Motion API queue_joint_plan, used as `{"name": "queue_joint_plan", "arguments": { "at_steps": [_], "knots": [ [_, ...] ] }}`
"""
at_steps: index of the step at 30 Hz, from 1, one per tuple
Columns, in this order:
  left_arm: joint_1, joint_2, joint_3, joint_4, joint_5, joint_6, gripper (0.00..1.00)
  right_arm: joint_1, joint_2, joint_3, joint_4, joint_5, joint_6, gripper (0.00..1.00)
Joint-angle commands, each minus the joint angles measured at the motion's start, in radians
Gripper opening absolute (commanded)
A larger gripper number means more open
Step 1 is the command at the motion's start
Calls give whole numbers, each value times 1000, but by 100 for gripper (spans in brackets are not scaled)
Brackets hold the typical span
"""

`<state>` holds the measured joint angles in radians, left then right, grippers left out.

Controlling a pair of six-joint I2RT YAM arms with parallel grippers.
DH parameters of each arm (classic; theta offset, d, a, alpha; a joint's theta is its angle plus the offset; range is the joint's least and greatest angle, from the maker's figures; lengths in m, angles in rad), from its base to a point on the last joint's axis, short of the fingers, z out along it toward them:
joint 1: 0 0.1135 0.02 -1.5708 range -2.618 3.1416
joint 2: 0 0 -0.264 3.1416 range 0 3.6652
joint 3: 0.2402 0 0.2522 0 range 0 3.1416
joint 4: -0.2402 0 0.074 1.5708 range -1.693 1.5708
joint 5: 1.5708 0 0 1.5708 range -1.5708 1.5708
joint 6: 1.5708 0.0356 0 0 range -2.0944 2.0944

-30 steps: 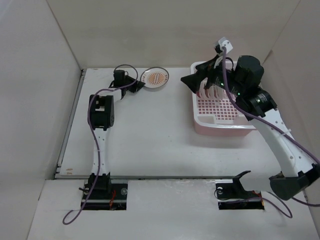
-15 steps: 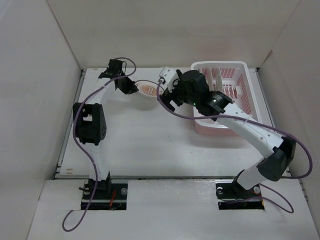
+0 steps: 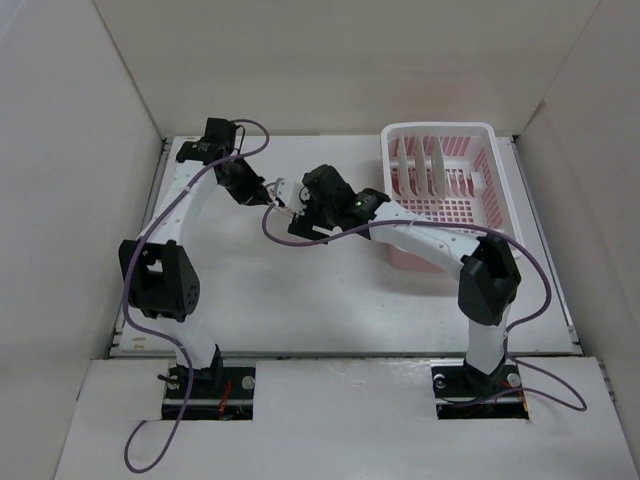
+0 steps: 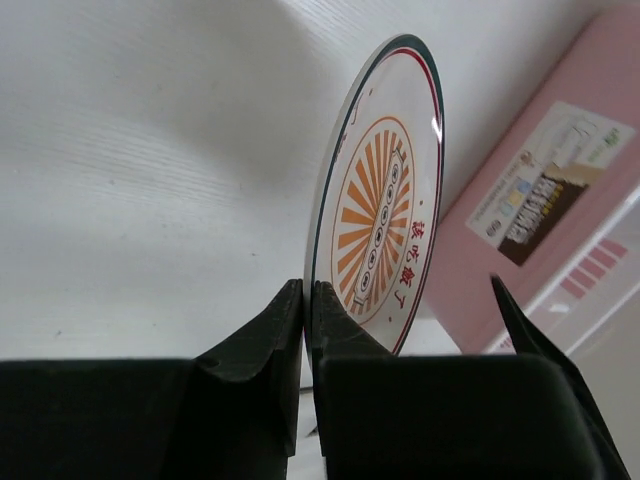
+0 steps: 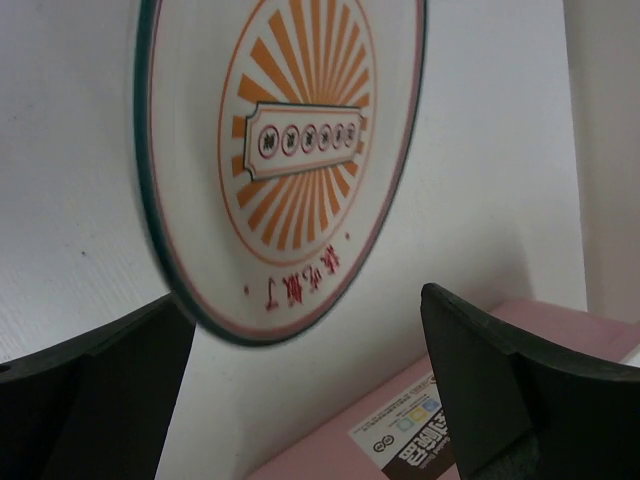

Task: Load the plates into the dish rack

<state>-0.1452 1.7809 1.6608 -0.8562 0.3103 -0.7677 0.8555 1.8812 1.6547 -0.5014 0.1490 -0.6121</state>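
Left wrist view: the left gripper is clamped on the lower rim of a round white plate with an orange sunburst pattern, held upright on edge. The right gripper has its jaws spread wide, with the plate close in front. The white-rimmed, pink-based plastic dish rack stands near.

Two arms, same build. Left arm and right arm: slim white links, chunky black joint housings, boxy black block mid-arm. Purple cables loop loose off each arm and trail to the black base mounts, which sit in dark cut-outs; red-orange bit beside the left mount. Left claw and right claw: matte black, angular fingers tapering to blunt tips, flat inner faces.
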Motion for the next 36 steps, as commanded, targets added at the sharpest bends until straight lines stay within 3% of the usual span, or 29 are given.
{"name": "queue_joint_plan", "arguments": {
  "at_steps": [1, 7, 10, 13, 14, 23, 24, 25, 28, 29, 36],
  "knots": [
    [-8, -144, -7, -6, 53, -5, 0, 14, -7, 72, 43, 8, -11, 97],
    [-17, -184, -90, 38, 153, -24, 0, 14, 35, 82, 67, 17, 9, 96],
    [-30, -202, -99, 39, 153, -24, 0, 14, 44, 82, 103, 40, 18, 68],
    [-30, -202, -99, 39, 132, -24, 0, 14, 44, 82, 116, 40, 38, 22],
    [-30, -202, -99, 39, 131, -24, 0, 14, 44, 82, 116, 40, 38, 14],
    [-30, -147, -69, 108, 154, -33, 3, 24, -20, 39, 167, 49, 78, 0],
    [-30, -147, -68, 135, 180, -33, 14, 24, -43, 24, 178, 49, 89, 0],
    [-30, -137, -68, 170, 181, -33, 42, 24, -57, 14, 187, 75, 101, 0],
    [-10, -136, -68, 244, 190, -33, 93, 24, -123, -15, 227, 115, 112, 0],
    [5, -136, -68, 256, 172, -42, 100, 24, -140, -25, 227, 136, 112, 0],
    [61, -118, -121, 290, 82, -8, 100, -113, -315, 23, 216, 155, 250, 0]
  ]
}}
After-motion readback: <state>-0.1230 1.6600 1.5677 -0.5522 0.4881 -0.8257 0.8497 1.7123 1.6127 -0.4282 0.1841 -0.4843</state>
